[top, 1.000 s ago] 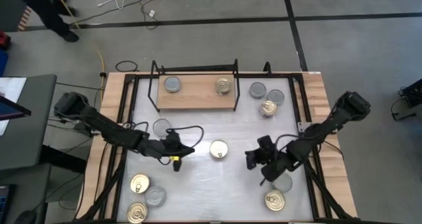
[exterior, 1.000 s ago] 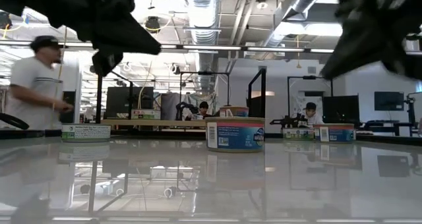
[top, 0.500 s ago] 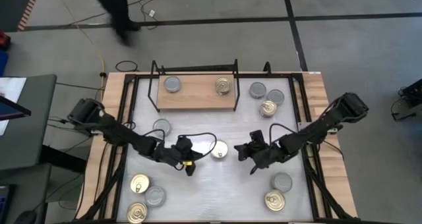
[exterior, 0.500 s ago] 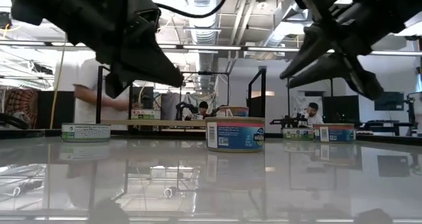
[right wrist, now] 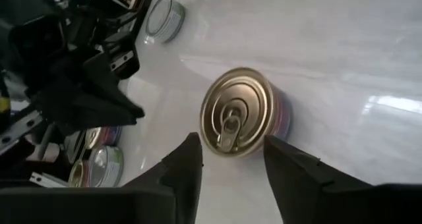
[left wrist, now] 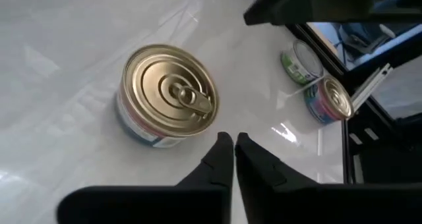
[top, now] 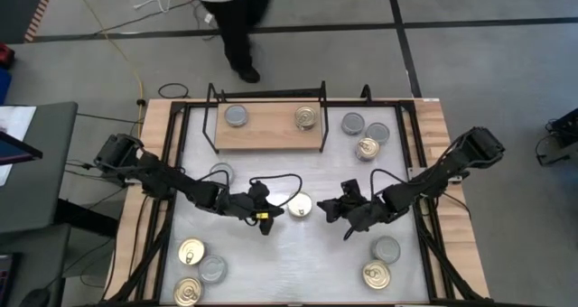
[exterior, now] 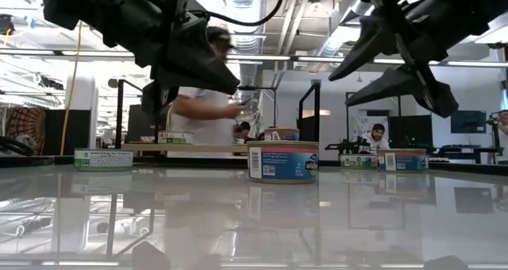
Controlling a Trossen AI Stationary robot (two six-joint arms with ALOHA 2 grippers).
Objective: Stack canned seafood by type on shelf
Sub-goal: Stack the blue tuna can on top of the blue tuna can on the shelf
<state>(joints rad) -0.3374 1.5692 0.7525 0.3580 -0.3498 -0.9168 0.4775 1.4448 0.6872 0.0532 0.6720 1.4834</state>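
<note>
A gold-topped can of seafood point(top: 301, 204) with a ring pull stands alone on the white tabletop, mid-table. It also shows in the low view point(exterior: 283, 160) and in both wrist views point(left wrist: 170, 95) point(right wrist: 241, 111). My left gripper point(top: 270, 217) point(left wrist: 231, 145) hovers shut just left of it, above the table. My right gripper point(top: 330, 209) point(right wrist: 231, 148) hovers open just right of it, with its fingertips short of the can. The shelf point(top: 269, 134), a wooden board in a black wire frame, bears a grey-topped can point(top: 236, 116) and a gold-topped can point(top: 306, 117).
Three cans point(top: 365, 134) stand right of the shelf and one grey can point(top: 221, 173) sits at mid-left. More cans lie at the near left point(top: 192, 271) and the near right point(top: 381, 262). A person point(top: 230, 18) walks behind the table.
My left gripper has moved toward the table's right, closing on the middle gold can, and stays shut. My right gripper has moved left and slightly toward the far edge, toward the same can, and has opened. The person has walked from left to right behind the table.
</note>
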